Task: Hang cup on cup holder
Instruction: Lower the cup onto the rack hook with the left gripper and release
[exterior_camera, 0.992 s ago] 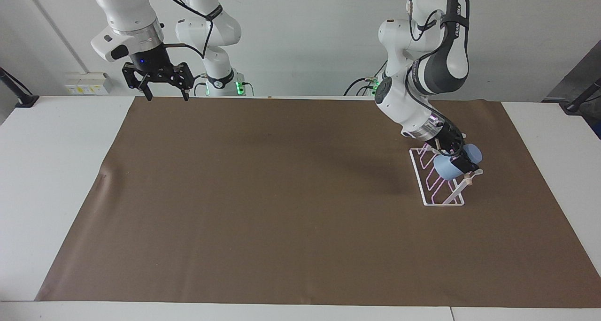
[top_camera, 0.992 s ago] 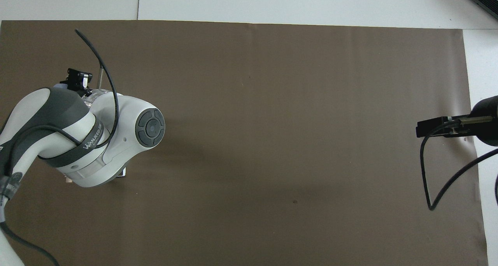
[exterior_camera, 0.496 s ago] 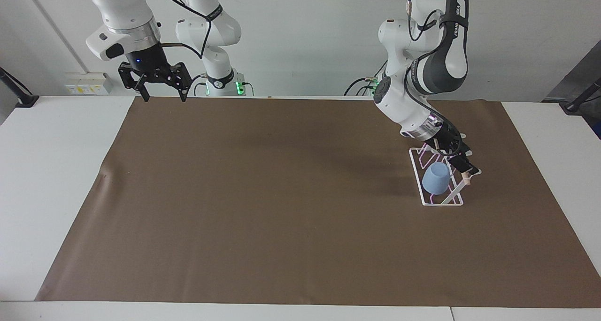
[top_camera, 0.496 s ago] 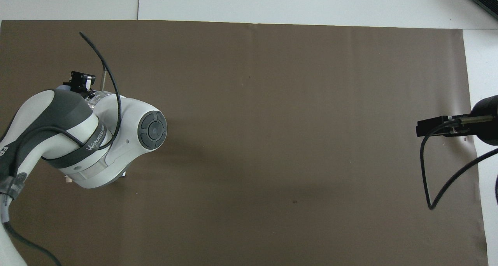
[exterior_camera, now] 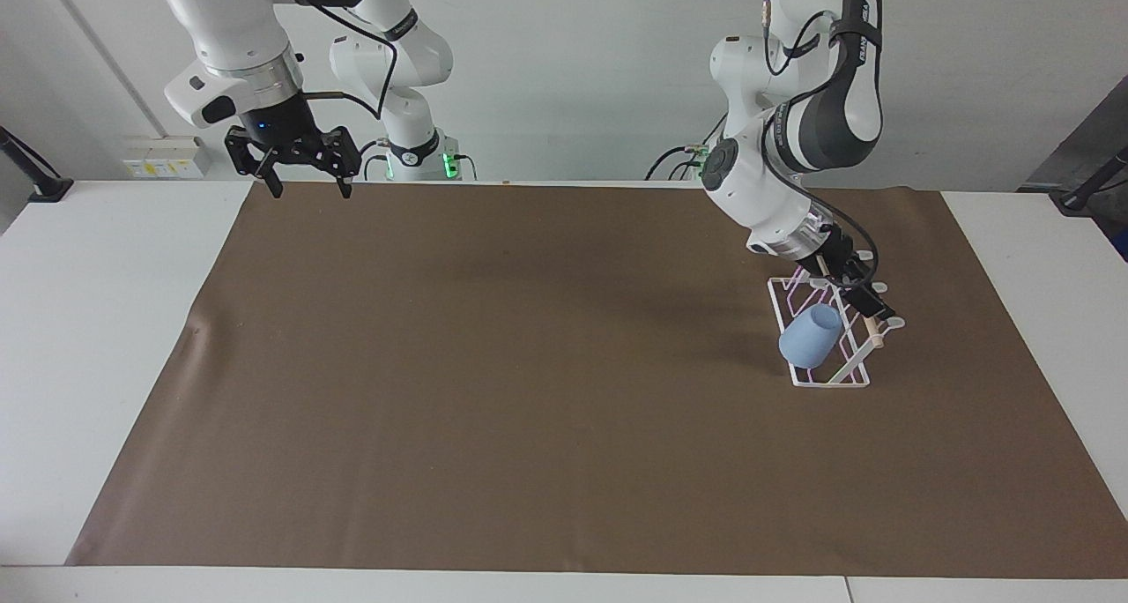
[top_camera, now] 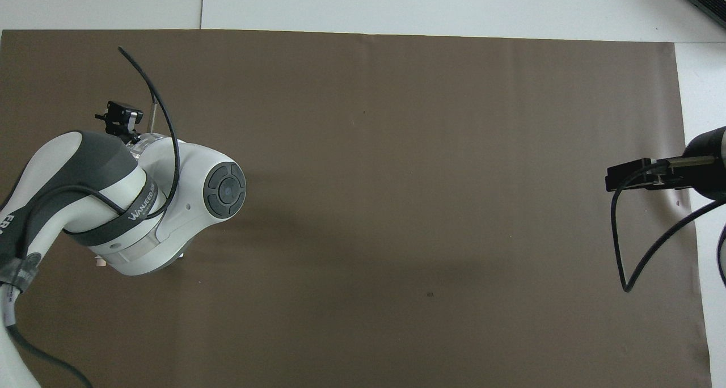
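From the facing view, the cup (exterior_camera: 811, 336) sits tilted on the cup holder (exterior_camera: 827, 331), on the side toward the middle of the table. The rack stands on the brown mat (exterior_camera: 529, 374), toward my left arm's end of the table. My left gripper (exterior_camera: 865, 301) is over the top bar of the rack, not touching the cup. I cannot tell if its fingers are apart. My right gripper (exterior_camera: 304, 180) waits over the mat's edge at my right arm's end of the table, fingers apart and holding nothing.

From the overhead view, my left arm hides the cup and nearly all of the rack.
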`<action>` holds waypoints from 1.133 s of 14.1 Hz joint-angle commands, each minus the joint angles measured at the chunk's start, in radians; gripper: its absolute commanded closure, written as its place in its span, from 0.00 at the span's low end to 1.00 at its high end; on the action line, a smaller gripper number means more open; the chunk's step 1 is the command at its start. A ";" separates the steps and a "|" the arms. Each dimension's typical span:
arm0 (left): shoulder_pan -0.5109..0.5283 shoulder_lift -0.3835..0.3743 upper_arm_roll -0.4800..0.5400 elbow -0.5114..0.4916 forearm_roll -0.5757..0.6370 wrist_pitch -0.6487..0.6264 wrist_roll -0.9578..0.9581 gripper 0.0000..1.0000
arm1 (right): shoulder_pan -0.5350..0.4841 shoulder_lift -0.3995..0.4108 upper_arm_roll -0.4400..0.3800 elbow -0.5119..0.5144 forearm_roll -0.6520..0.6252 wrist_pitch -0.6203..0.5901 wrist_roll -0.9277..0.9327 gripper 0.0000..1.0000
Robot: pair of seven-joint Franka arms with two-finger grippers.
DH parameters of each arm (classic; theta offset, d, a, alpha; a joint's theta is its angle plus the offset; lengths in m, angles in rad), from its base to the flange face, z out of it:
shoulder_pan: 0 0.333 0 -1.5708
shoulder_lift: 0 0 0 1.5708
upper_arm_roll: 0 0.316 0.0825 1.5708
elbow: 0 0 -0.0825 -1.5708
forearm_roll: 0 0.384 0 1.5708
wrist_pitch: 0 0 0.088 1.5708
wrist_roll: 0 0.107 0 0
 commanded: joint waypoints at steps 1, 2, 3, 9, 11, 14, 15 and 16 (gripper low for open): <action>-0.038 0.037 0.004 0.098 -0.096 -0.084 -0.019 0.00 | -0.012 -0.013 0.009 -0.012 -0.013 -0.009 0.002 0.00; -0.038 0.035 0.004 0.123 -0.134 -0.102 -0.048 0.00 | -0.014 -0.013 0.009 -0.012 -0.013 -0.011 0.001 0.00; -0.038 0.034 0.004 0.138 -0.180 -0.118 -0.105 0.00 | -0.015 -0.013 0.009 -0.012 -0.013 -0.011 0.001 0.00; -0.012 0.014 0.014 0.223 -0.464 -0.130 -0.358 0.00 | -0.014 -0.013 0.008 -0.011 -0.021 -0.009 0.002 0.00; 0.039 0.008 0.013 0.255 -0.570 -0.128 -0.410 0.00 | -0.014 -0.014 0.009 -0.011 -0.025 -0.012 -0.001 0.00; 0.117 -0.044 0.014 0.255 -0.723 -0.119 -0.478 0.00 | -0.014 -0.016 0.009 -0.014 -0.025 -0.011 0.001 0.00; 0.140 -0.067 0.014 0.251 -0.759 -0.121 -0.484 0.00 | -0.014 -0.016 0.009 -0.014 -0.025 -0.011 -0.001 0.00; 0.168 -0.090 0.014 0.244 -0.791 -0.127 -0.498 0.00 | -0.014 -0.016 0.009 -0.017 -0.025 -0.011 -0.001 0.00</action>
